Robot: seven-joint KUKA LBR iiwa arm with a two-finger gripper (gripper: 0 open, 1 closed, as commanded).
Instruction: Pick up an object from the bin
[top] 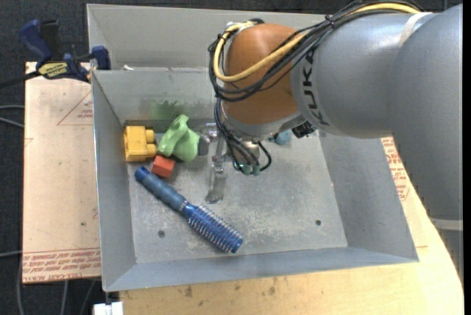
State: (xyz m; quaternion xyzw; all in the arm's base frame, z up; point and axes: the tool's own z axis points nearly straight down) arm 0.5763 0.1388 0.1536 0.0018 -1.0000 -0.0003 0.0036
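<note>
The hand (215, 187), spread or pressed together I cannot tell, hangs just beyond the long blue plastic bristled hairbrush (188, 212) in the grey metal bin (294, 232), a lumpy green toy (179, 137) farther beyond it.

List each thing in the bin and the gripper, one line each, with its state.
gripper: down in the bin's middle, apart from the toys
yellow block: resting at left, beside the green toy
green toy: resting left of the gripper
red block: lying by the brush's handle end
blue brush: lying flat, diagonal, bristle head lower right
</note>
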